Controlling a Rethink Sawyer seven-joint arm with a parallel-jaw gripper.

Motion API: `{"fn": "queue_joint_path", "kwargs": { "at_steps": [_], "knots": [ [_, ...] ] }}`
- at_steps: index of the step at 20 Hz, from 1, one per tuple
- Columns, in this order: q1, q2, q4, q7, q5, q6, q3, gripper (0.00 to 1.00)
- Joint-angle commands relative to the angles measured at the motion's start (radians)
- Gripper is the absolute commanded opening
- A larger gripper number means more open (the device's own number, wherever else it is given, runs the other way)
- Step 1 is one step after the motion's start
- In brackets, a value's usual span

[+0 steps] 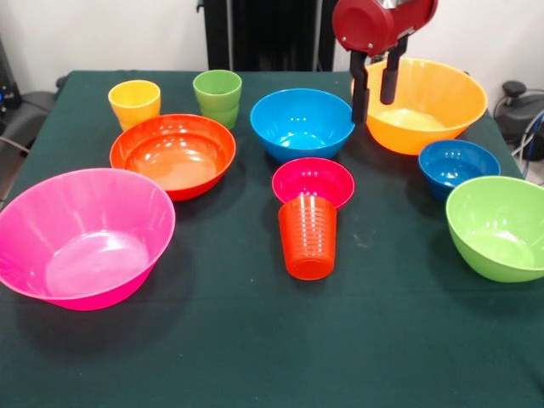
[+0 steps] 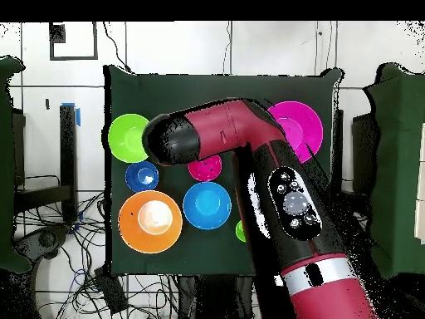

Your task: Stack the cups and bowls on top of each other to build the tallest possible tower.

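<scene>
Gripper: black fingers parted narrowly, empty, hanging well in front of gap between glossy medium blue plastic bowl and large yellow-orange plastic bowl near table's far edge. No stacking yet: every piece separate on dark green table. Large pink plastic bowl, tower's base, at near left corner. Ribbed orange-red plastic tumbler mid-table, in front of small magenta bowl. Step judged: first pick. Next move calls for descent onto one bowl rim, probably yellow-orange.

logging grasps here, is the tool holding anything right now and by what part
Nothing is held. The tool hangs open and empty above the table, well in front of the orange bowl, with only air between its fingers.
</scene>
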Motion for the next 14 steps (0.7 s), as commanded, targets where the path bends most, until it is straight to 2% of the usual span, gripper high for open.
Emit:
{"fn": "queue_joint_path", "kwargs": {
  "at_steps": [1, 8, 14],
  "knots": [
    [0.029, -0.014, 0.085, -0.046, -0.082, 0.169, -0.075, 1.0],
    [0.023, -0.033, 0.099, -0.038, -0.099, 0.189, -0.103, 1.0],
    [-0.011, -0.056, 0.13, -0.053, -0.108, 0.12, -0.099, 1.0]
  ]
}}
